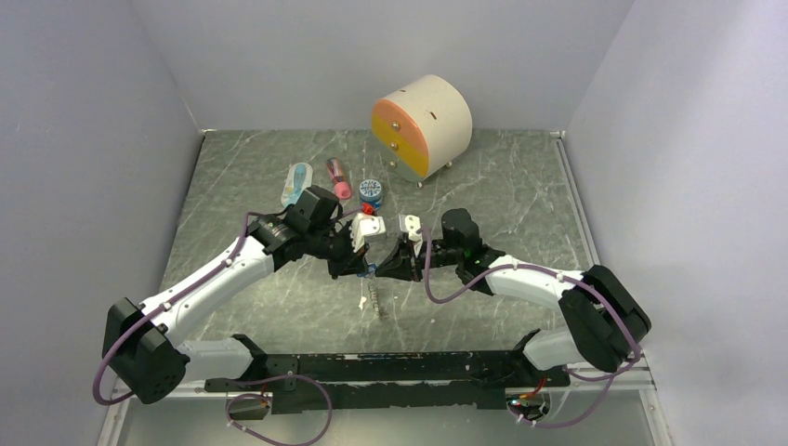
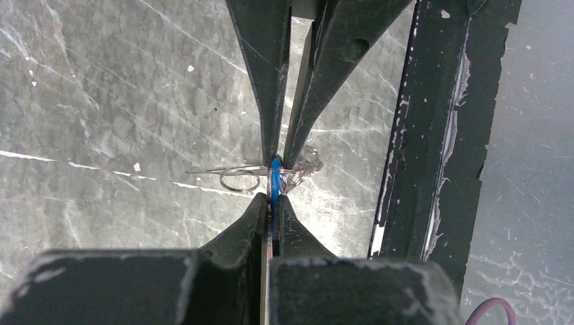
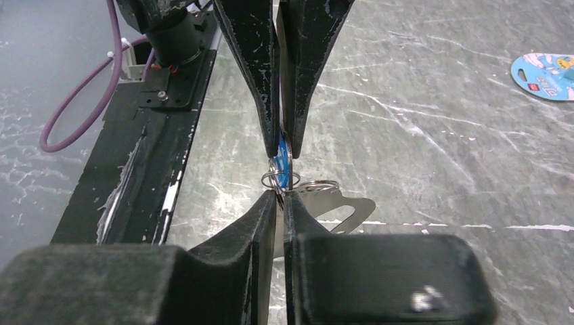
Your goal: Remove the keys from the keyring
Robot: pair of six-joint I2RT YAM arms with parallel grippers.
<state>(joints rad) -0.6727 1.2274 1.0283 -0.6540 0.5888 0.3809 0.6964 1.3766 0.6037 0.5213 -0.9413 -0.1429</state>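
**Blue plastic pinched between both grippers: the pull-apart step**

The blue key [image 2: 273, 181] is sitting edge-on where the two grippers are meeting, over the table [image 1: 520, 204] and well in front of the round drawer chest [image 1: 423, 125], on the side nearer the arm bases. The left gripper [image 2: 271, 206] is clamping its tag, jaws pressed together on the plastic. The keyring [image 2: 241, 189] is showing as thin wire loops right against the tag. The right gripper [image 3: 281, 198] seems to be biting on that wire, its jaws all but closed. The beaded chain [image 1: 374, 299] is trailing from the pair, away from the chest. I cannot tell whether it is hanging or lying. I cannot make out the green key.

By my reading, this is the sliding-off step: key held, ring held, neither free yet. The next move is probably calling for a small, steady pull apart along the wire, perhaps with a slight twist, without easing either grip. A hard yank is risking a slip.

Both arms are reaching inward, elbows out, with their fingertips meeting nose to nose in front of the chest.
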